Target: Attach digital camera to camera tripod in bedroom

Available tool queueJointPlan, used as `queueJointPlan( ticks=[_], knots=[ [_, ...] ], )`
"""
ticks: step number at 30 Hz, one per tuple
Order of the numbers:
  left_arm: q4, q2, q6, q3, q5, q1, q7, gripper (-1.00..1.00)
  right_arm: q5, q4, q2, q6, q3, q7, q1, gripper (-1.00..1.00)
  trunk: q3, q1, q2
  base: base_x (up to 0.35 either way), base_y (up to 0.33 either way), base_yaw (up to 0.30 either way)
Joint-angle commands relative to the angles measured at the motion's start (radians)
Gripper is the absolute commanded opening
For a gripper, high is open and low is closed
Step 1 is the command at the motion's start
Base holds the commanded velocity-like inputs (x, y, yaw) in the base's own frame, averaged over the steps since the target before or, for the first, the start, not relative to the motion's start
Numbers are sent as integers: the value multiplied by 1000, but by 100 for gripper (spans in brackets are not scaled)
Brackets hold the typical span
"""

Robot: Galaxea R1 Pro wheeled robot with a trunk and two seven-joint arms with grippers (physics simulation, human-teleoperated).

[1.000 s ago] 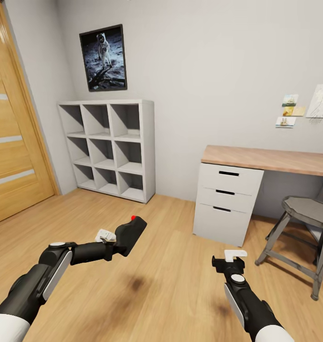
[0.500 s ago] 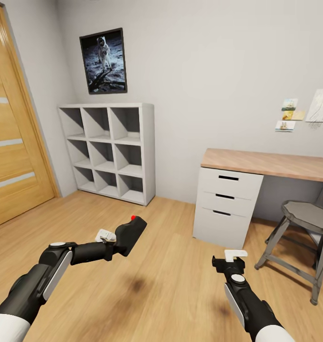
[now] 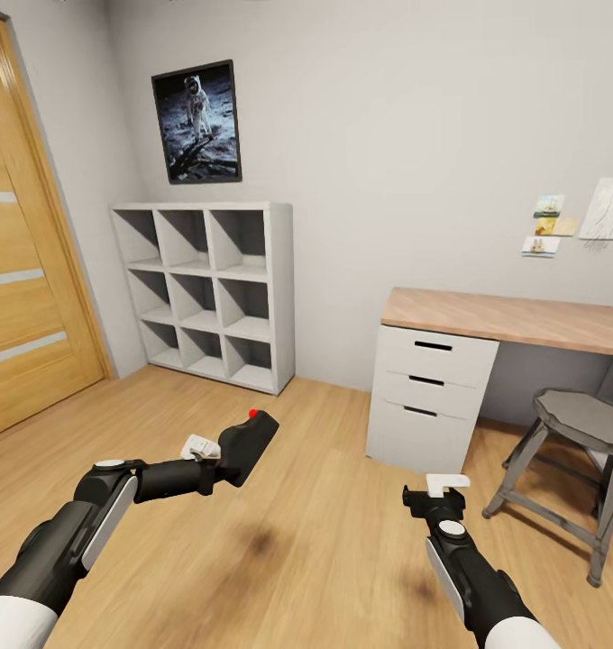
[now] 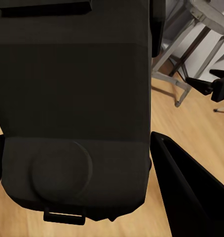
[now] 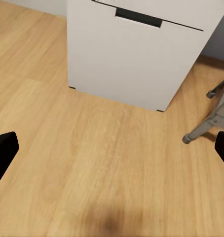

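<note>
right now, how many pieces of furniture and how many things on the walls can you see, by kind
Cube shelf: 1
Desk: 1
Stool: 1
Framed astronaut picture: 1
Small photos: 3
Pale sheet: 1
Total: 8

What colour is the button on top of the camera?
Bright red, on the matte-black digital camera; clearest in the head view.

A light wood floor point(image 3: 324, 505) carries the furniture. A white cube shelf point(image 3: 212, 293) stands on it against the wall beside the door. A white drawer unit point(image 3: 430, 397) stands on the floor under the wooden desk top point(image 3: 514, 317). A grey stool point(image 3: 577, 469) stands just beside the drawers.
</note>
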Motion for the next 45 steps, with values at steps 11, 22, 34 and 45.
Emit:
queueJointPlan(
  ticks=[11,22,34,45],
  knots=[
    [0,1,5,-1,5,-1,0,-100,5,-2,0,7,1,-3,0,100,33,-42,77,0,0,0],
    [1,-5,5,-2,6,-1,7,-100,5,-2,1,9,2,-3,0,100,68,-85,154,0,0,0],
    [3,-23,5,-3,2,-1,11,-100,2,-2,-1,11,2,-3,0,100,106,-131,238,0,0,0],
    [3,-24,5,-3,1,-1,11,-100,3,-1,0,10,2,-3,0,100,140,-173,315,0,0,0]
  ],
)
